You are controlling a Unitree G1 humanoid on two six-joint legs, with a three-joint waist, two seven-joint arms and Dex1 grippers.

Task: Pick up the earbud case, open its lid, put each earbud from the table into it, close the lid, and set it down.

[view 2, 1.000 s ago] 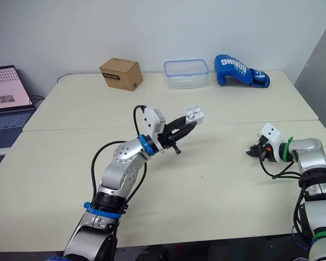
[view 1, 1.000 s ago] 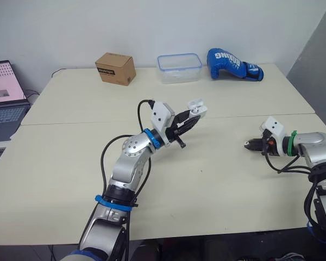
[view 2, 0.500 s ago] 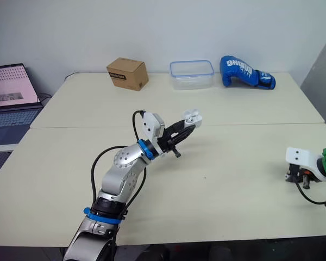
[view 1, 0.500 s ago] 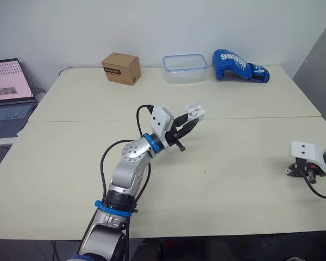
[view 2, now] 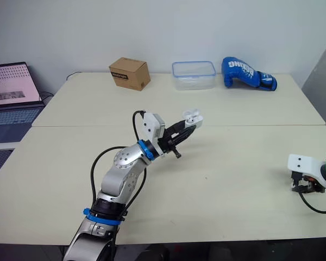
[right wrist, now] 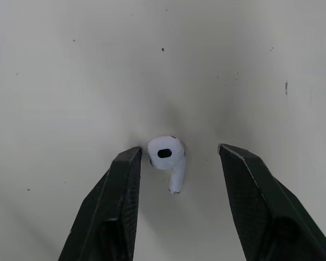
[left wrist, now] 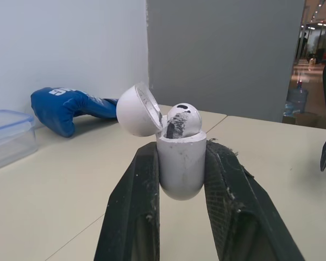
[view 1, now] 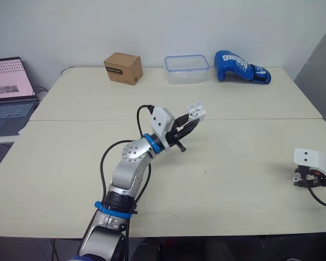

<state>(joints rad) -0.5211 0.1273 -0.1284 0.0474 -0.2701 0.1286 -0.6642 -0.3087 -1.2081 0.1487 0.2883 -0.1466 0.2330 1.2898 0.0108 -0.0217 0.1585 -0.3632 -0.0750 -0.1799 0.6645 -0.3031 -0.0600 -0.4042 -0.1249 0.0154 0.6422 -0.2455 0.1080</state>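
earbud case [left wrist: 180, 163], lid [left wrist: 137, 109] flipped open, holds one earbud [left wrist: 183, 118] and sits clamped between left fingers [left wrist: 133, 212]; right fingers [right wrist: 114, 206] stand apart around second earbud [right wrist: 167, 155] lying on desk [right wrist: 70, 81].

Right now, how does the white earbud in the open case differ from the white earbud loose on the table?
The seated white earbud shows just its head, stem sunk in the open white case; the loose white earbud shows its whole stem. The seated one is held above the beige table in the left gripper's grip; the loose one lies on it between the right gripper's open fingers. Both are white.
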